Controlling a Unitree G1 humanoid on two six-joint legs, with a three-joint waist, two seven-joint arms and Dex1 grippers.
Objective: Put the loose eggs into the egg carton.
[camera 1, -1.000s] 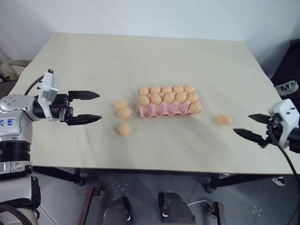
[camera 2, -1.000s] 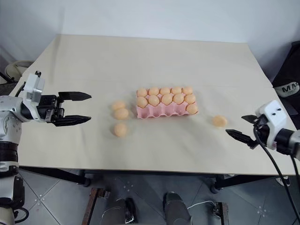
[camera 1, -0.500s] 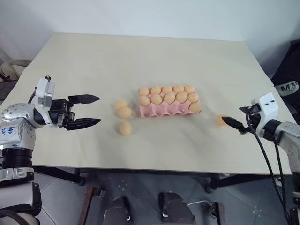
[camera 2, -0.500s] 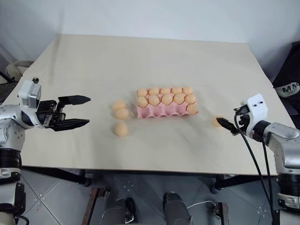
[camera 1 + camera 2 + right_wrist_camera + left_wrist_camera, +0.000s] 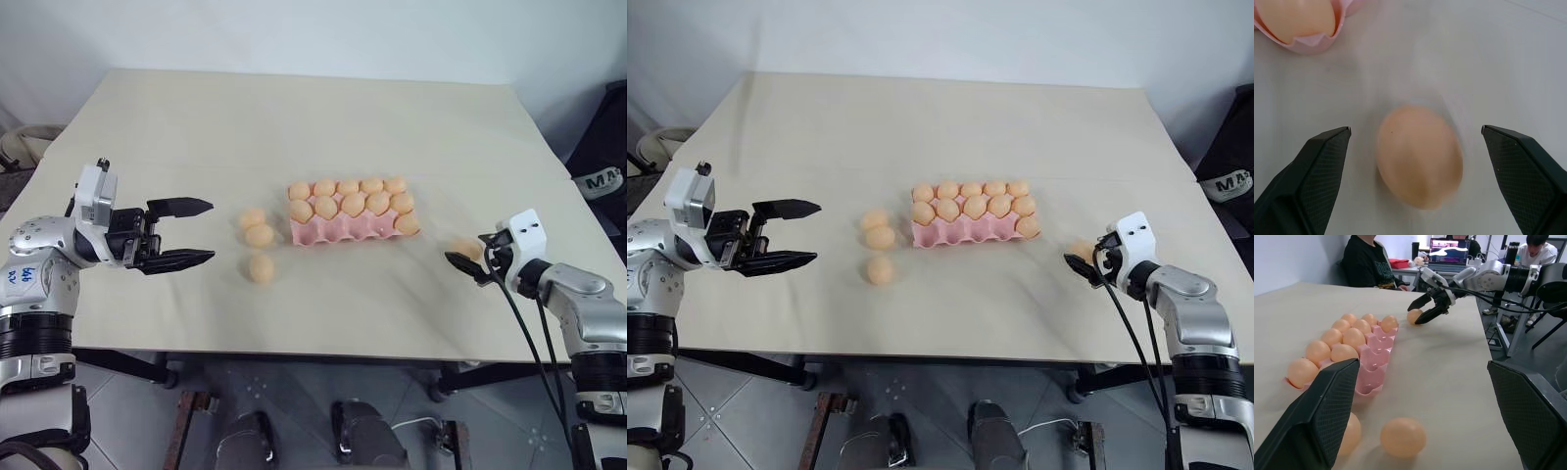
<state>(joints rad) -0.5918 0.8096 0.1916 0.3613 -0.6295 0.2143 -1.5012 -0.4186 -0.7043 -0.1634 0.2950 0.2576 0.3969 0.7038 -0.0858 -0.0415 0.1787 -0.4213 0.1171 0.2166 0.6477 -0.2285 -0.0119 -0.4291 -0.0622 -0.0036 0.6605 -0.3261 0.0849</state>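
Right end effector (image 5: 468, 257) moved in, straddling loose egg (image 5: 1419, 155) by carton (image 5: 338, 231).

Smooth matt eggs (image 5: 1419, 156) (pink moulded carton (image 5: 338, 231))

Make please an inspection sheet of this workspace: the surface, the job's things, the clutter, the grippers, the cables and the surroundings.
Surface: pale table, flat, bare apart from the job's things.
Job's things: pink egg carton mid-table, two far rows filled, near row holding one egg at its right end. Three loose eggs lie clustered left of it; a fourth loose egg lies on the table to its right.
Clutter: nothing seen.
Grippers: left gripper open, clear of the three eggs. Right gripper open, fingers either side of the fourth egg, not closed on it.
Cables: black cables hang from the right arm.
Surroundings: people sit at desks with a laptop beyond the table.
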